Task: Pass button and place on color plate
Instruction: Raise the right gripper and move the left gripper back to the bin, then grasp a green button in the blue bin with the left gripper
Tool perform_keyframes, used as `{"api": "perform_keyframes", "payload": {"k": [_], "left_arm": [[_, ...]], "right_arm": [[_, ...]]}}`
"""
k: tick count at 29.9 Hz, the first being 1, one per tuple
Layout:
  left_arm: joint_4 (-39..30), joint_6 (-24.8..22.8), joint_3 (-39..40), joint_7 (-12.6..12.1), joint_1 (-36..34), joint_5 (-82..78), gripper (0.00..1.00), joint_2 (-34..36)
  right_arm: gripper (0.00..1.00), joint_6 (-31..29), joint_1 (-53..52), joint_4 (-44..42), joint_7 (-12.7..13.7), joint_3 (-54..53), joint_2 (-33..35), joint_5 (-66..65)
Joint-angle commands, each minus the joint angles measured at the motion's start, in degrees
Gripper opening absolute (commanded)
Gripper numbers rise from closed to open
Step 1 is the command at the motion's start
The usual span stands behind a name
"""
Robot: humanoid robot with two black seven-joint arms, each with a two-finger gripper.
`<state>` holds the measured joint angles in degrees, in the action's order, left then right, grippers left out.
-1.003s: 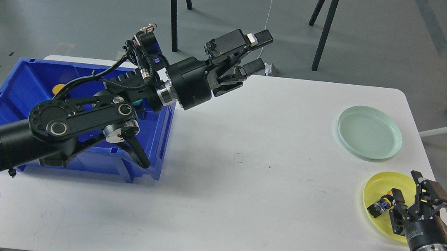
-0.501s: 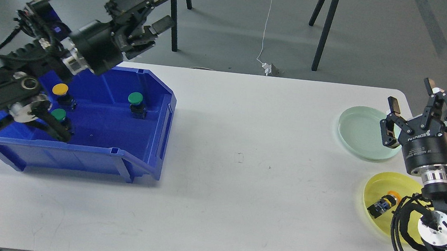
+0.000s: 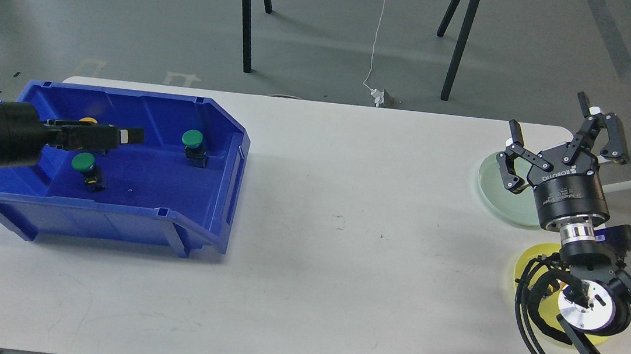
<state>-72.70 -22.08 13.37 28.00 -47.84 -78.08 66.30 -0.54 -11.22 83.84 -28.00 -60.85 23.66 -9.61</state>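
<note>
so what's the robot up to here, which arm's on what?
The left gripper is reaching into the blue bin, over the buttons there: two green buttons and a partly hidden yellow button. It holds nothing that I can see. The right gripper is open and empty, raised over the pale green plate. The yellow plate is mostly hidden behind the right arm.

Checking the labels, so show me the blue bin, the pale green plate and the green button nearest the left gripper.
blue bin (image 3: 203, 212): head view, front wall.
pale green plate (image 3: 514, 208): head view, bare near rim.
green button (image 3: 83, 162): head view, round cap.
</note>
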Motion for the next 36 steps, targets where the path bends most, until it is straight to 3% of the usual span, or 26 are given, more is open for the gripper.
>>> {"api": "perform_keyframes", "payload": {"k": [1, 11, 20, 36], "left_arm": [[8.69, -0.24, -2.21, 0.0, -0.58, -4.61, 0.97, -3.27], [22.15, -0.07, -10.11, 0.0, -4.45, -8.85, 0.97, -13.21], [29.27, 0.02, -10.83, 0.0, -4.45, -10.69, 0.97, -18.31], [34.38, 1.42, -10.91, 0.0, -4.02, -11.31, 0.97, -19.9]], "right_arm": [[0.96, 0.01, 0.32, 0.01, 0.0, 0.03, -0.02, -0.06], [0.96, -0.08, 0.85, -0.08, 0.0, 0.03, -0.02, -0.06], [0.96, -0.08, 2.08, 0.01, 0.0, -0.06, 0.07, -0.06], [0.97, -0.08, 2.34, 0.01, 0.0, -0.06, 0.24, 0.03]]}}
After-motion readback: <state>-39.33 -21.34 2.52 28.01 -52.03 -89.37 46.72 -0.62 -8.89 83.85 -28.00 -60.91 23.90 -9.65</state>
